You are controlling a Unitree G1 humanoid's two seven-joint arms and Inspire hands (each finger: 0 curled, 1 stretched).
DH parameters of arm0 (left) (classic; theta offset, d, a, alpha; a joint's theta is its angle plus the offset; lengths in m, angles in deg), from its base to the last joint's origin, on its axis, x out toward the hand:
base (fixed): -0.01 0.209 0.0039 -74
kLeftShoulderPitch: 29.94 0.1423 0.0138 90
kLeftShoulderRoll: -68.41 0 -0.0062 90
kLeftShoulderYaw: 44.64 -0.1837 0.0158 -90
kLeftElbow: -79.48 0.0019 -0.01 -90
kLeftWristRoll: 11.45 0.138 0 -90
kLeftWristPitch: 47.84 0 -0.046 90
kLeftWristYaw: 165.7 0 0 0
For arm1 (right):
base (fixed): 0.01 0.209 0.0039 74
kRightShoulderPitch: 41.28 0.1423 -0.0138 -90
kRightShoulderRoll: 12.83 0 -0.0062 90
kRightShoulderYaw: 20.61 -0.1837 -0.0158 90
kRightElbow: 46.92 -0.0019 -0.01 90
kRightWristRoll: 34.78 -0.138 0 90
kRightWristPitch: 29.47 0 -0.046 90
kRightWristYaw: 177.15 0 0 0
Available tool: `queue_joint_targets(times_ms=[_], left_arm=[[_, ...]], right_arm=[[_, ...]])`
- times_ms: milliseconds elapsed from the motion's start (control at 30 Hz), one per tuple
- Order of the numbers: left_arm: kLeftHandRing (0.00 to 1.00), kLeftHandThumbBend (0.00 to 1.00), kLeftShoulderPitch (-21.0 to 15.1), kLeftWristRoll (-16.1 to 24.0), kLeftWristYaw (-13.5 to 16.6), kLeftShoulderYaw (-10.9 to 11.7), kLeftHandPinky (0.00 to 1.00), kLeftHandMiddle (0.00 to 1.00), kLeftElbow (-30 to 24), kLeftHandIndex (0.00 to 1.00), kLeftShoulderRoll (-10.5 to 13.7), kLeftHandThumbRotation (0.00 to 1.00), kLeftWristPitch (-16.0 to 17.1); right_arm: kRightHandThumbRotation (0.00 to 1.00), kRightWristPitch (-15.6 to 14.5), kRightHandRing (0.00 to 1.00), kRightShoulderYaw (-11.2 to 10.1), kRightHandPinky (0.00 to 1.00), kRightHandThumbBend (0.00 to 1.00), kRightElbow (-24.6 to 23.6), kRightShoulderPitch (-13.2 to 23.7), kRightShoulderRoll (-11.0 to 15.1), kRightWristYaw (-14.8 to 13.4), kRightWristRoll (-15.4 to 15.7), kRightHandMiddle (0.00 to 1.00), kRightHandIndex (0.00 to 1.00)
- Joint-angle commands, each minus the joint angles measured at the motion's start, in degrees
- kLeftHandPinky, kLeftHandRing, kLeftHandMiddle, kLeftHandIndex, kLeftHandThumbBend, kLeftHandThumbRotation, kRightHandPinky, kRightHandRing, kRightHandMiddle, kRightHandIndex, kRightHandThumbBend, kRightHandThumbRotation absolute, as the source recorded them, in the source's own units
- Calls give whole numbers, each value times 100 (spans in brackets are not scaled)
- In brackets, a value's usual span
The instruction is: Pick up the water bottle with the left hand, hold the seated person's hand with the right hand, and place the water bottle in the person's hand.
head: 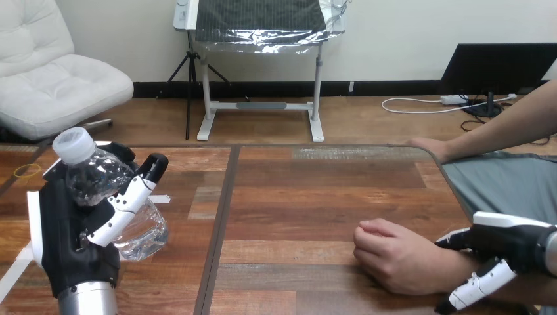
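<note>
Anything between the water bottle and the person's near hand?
Nothing: bare wooden table, crossed by one dark seam, between water bottle and the person's near hand, head view.

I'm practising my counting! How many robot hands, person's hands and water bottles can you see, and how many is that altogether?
Robot hands: 2 (left robot hand, right robot hand)
Person's hands: 2 (person's hand beside the right robot hand, person's hand at the far edge of the table)
Water bottles: 1 (water bottle, in the left robot hand)
Total: 5
</note>
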Motion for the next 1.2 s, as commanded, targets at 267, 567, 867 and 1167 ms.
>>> queue_joint_targets(times_ms=[267,567,867,1167], left_arm=[[26,57,-391,-23,-46,-16,20,32,-249,37,-14,0,105],[27,56,-393,-33,-68,-21,21,32,-212,37,-15,0,130],[27,55,-400,-100,-106,-23,21,33,-200,37,-18,0,136],[27,54,-414,-122,-101,-27,21,32,-204,37,-30,0,125]], right_arm=[[34,-511,96,-443,86,96,-954,-707,293,477,-511,98,97],[28,-784,99,-885,88,95,-1446,-984,450,556,-771,100,99],[27,-913,100,-1239,89,95,-1800,-1172,615,636,-910,100,100],[24,-935,100,-1502,89,99,-1971,-1294,682,645,-1022,100,100]])
